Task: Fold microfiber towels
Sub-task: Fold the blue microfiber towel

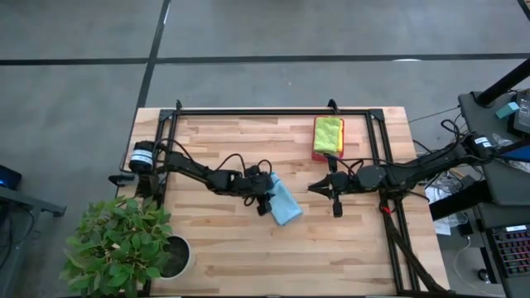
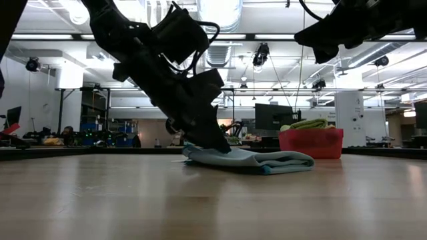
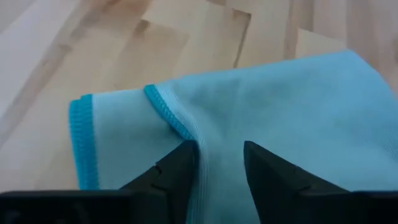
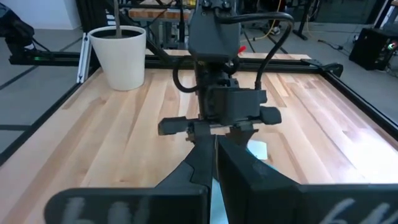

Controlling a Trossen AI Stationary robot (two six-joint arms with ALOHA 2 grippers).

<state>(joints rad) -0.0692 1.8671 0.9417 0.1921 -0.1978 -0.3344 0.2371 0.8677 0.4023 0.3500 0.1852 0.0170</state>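
Tray (image 1: 316,154): red, at the table's far edge, holding folded green and yellow towels (image 1: 328,134)
Blue towel (image 1: 286,204): folded, mid-table
Left gripper (image 1: 264,201): on blue towel, fingers narrowly apart astride a fold
Right gripper (image 1: 317,189): raised, fingers closed, empty

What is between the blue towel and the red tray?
Only bare wooden table lies between the blue towel and the red tray, seen in the high view.
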